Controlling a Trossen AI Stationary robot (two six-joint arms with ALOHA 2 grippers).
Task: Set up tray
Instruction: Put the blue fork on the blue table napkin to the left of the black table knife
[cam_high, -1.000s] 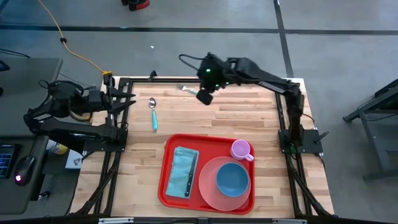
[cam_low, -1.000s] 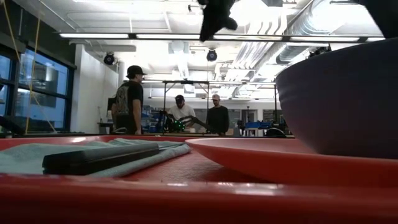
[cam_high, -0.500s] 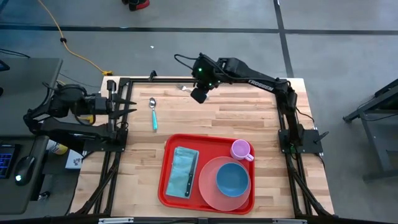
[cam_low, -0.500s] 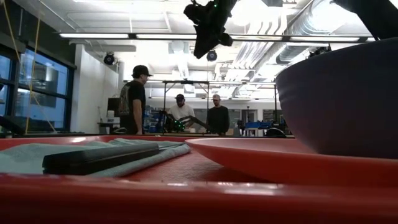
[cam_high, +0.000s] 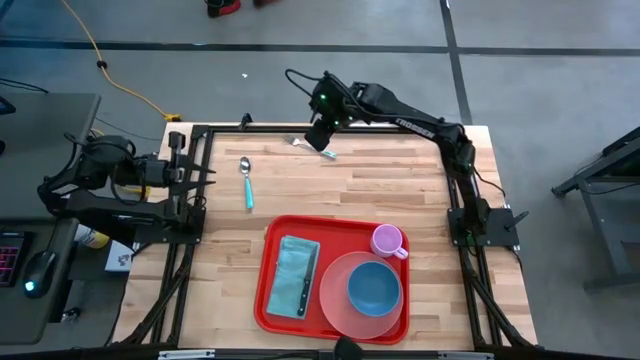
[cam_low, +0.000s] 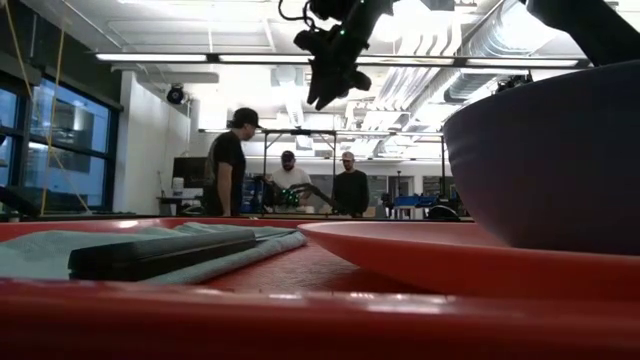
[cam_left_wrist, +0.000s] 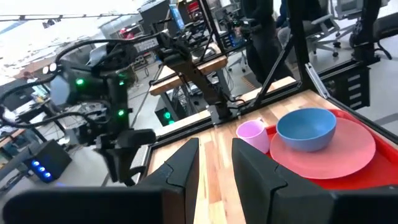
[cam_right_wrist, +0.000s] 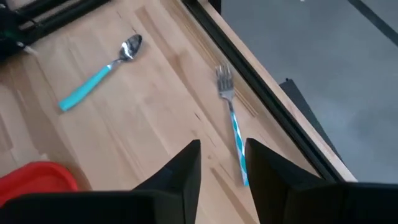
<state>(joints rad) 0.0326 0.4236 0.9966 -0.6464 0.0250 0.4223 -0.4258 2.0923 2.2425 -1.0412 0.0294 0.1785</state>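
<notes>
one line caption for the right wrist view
Right hand open above the fork, spoon lying farther off on the table.

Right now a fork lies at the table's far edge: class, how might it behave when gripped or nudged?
The fork looks thin and lying flat on the wood, so probably stiff but awkward to pinch. Its teal handle seems smooth, perhaps slippery. Resting beside the table's frame rail, a nudge would likely slide or spin it rather than roll it.

**Red tray lying loaded on the wooden table**

The tray (cam_high: 335, 271) is lying flat on the wooden table (cam_high: 400, 190), toward its near edge and about centred left to right. Red plastic, rectangular with rounded corners and a raised rim, it is carrying a folded cloth, a dark knife, a pink plate, a blue bowl and a pink cup.
</notes>
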